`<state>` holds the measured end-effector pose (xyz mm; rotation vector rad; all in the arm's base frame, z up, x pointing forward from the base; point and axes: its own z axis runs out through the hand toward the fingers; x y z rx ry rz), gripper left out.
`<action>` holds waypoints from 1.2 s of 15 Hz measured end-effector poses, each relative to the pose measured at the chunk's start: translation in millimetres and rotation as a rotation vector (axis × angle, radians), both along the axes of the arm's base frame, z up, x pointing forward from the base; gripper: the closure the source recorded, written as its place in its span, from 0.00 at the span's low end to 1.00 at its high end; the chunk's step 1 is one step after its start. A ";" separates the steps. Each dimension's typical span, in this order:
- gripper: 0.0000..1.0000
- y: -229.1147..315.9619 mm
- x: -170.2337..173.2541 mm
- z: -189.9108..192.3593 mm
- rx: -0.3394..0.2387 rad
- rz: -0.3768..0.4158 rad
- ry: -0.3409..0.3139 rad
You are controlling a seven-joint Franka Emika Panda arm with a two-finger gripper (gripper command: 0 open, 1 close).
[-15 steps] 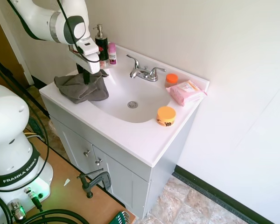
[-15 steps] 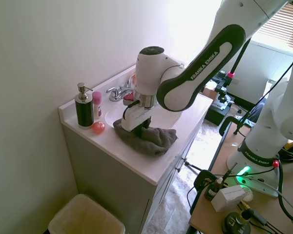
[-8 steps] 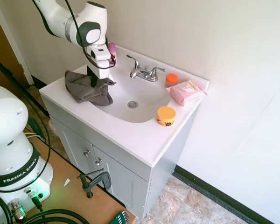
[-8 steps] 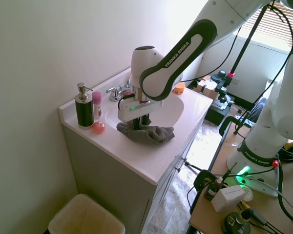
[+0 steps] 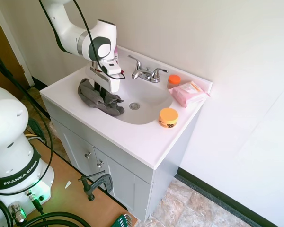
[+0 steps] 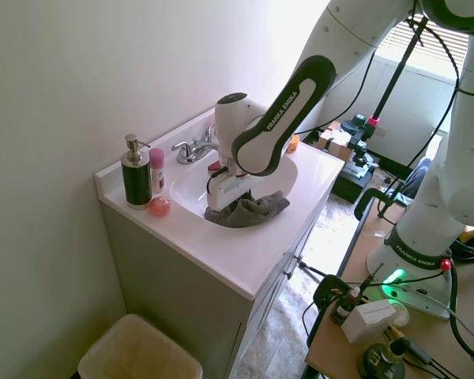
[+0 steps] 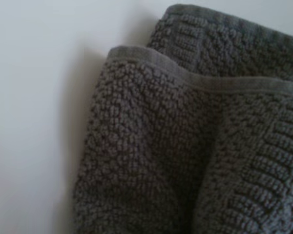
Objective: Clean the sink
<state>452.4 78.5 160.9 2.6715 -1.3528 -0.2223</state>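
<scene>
Over the near rim of your glossy white oval sink (image 5: 146,101), your end effector (image 5: 103,93) pinches a crumpled dark grey towel (image 5: 98,98), which hangs over the basin.

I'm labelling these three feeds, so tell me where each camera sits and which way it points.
First exterior view: high off the vanity's front corner, facing the wall over the sink; the arm enters from the left.
Second exterior view: high at the soap dispenser end, looking along the counter; the arm enters from the right.
Wrist view: close above the grey towel; no robot parts.
Both exterior views share sink, towel and faucet.
</scene>
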 end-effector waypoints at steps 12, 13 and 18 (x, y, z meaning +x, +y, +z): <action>1.00 -91.4 -12.9 -18.7 -0.312 0.217 -0.093; 1.00 -93.4 -13.1 -20.4 -0.334 0.236 -0.106; 1.00 -108.6 -8.4 -29.6 -0.425 0.319 -0.192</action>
